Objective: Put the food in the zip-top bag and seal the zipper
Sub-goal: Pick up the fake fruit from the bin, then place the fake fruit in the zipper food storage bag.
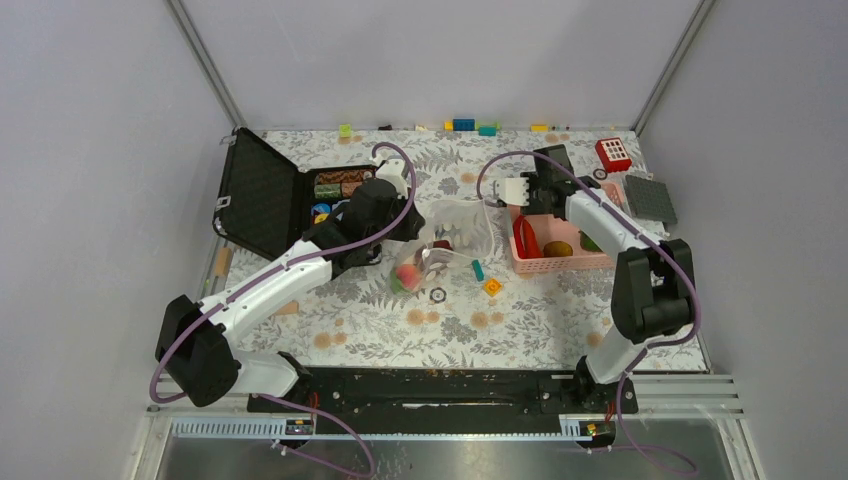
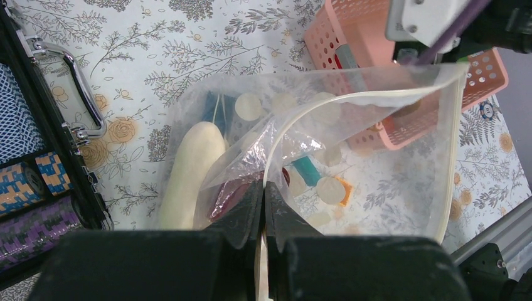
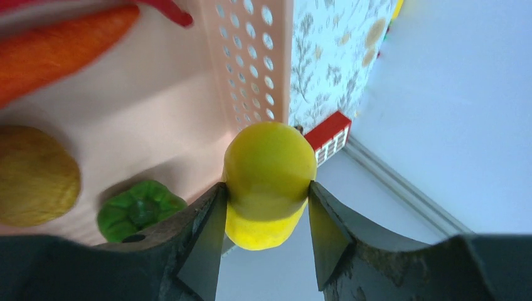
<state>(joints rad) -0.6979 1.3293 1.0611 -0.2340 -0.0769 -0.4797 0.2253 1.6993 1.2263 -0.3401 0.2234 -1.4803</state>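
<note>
The clear zip-top bag (image 2: 376,163) lies open on the table between the arms, and also shows in the top view (image 1: 458,232). My left gripper (image 2: 263,194) is shut on its whitish zipper (image 2: 351,100) strip at the mouth edge and holds the mouth up. A white radish (image 2: 188,169) and a dark red piece (image 2: 229,195) lie inside the bag. My right gripper (image 3: 266,204) is shut on a yellow fruit (image 3: 270,175) just above the pink basket (image 3: 188,94). The basket holds an orange carrot (image 3: 56,50), a green pepper (image 3: 141,210), a red chilli (image 3: 166,9) and a brownish round piece (image 3: 34,175).
An open black case (image 1: 270,195) lies at the left behind my left arm. A teal brick (image 1: 478,269), an orange piece (image 1: 492,287) and a small ring (image 1: 437,294) lie in front of the bag. A red block (image 1: 613,153), a grey plate (image 1: 650,198) and several bricks (image 1: 463,125) sit along the far edge.
</note>
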